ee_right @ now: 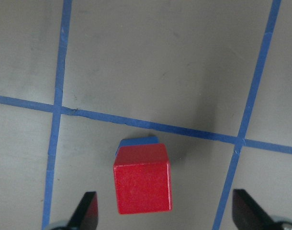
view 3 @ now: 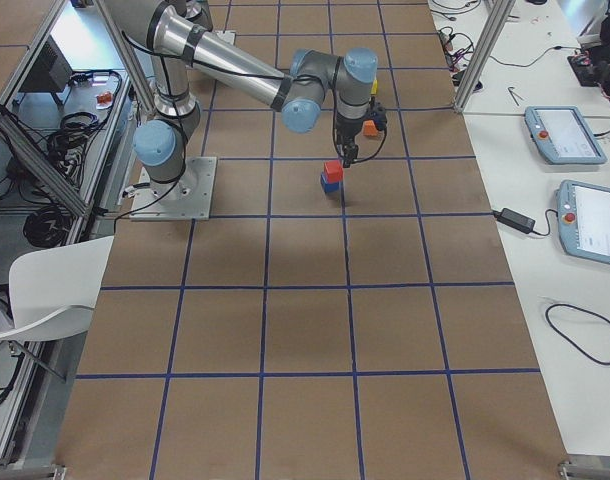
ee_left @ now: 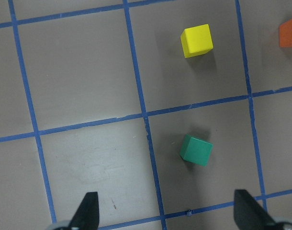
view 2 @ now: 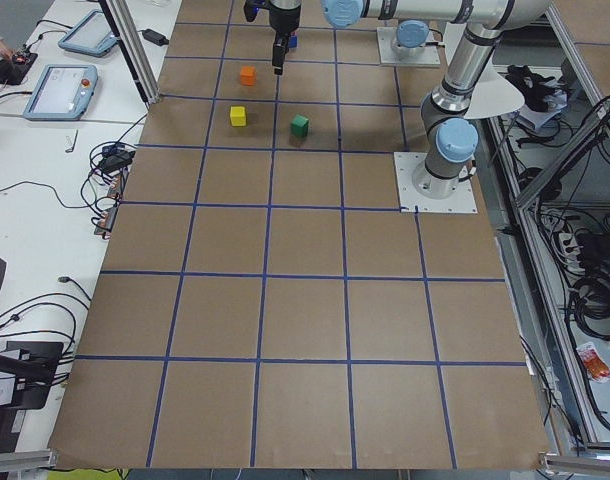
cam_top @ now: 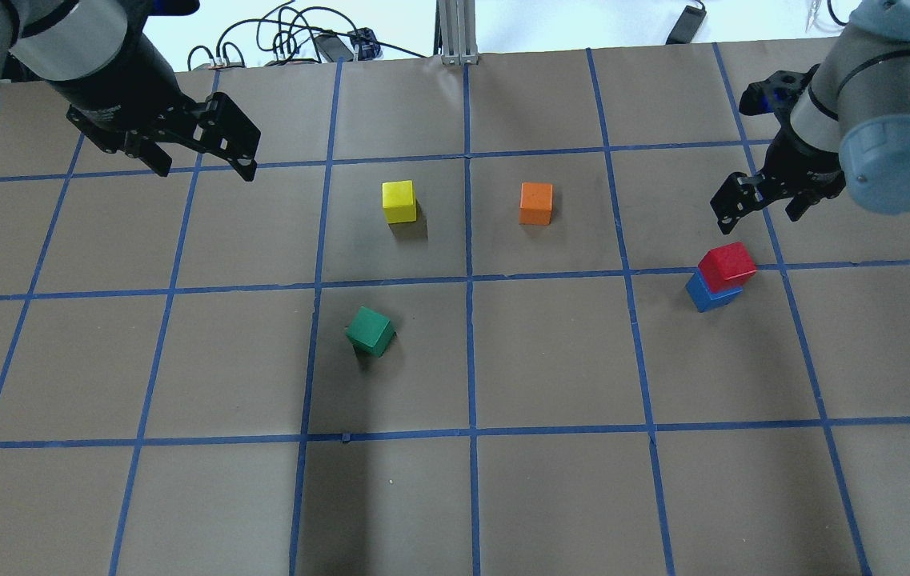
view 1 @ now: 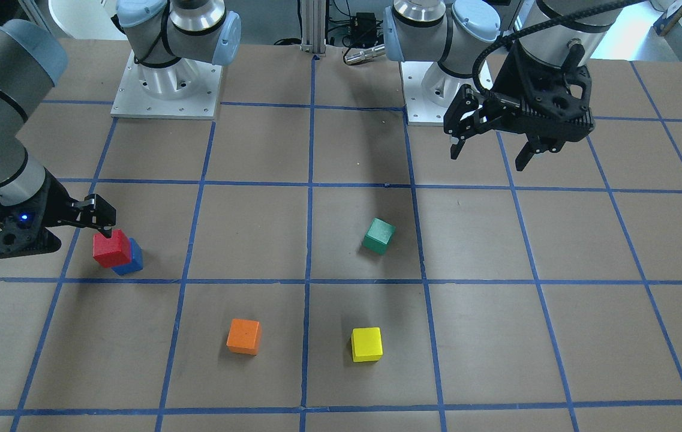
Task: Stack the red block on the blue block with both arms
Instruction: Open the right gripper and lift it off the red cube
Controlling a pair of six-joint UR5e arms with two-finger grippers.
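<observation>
The red block point(view 1: 111, 249) sits on top of the blue block point(view 1: 132, 261), slightly offset and turned. The stack also shows in the overhead view, red point(cam_top: 727, 266) on blue point(cam_top: 711, 295). My right gripper point(cam_top: 759, 212) is open and empty, raised just above and beyond the stack and not touching it. In the right wrist view the red block point(ee_right: 142, 185) lies between the spread fingertips point(ee_right: 87, 208), with a blue sliver point(ee_right: 136, 142) showing behind it. My left gripper point(cam_top: 205, 170) is open and empty, held high over the table's other side.
A green cube point(cam_top: 369, 330), a yellow cube point(cam_top: 398, 201) and an orange cube point(cam_top: 535, 203) stand apart on the brown table with blue tape lines. The left wrist view shows the green cube point(ee_left: 196, 150) and the yellow cube point(ee_left: 197, 40) below that gripper.
</observation>
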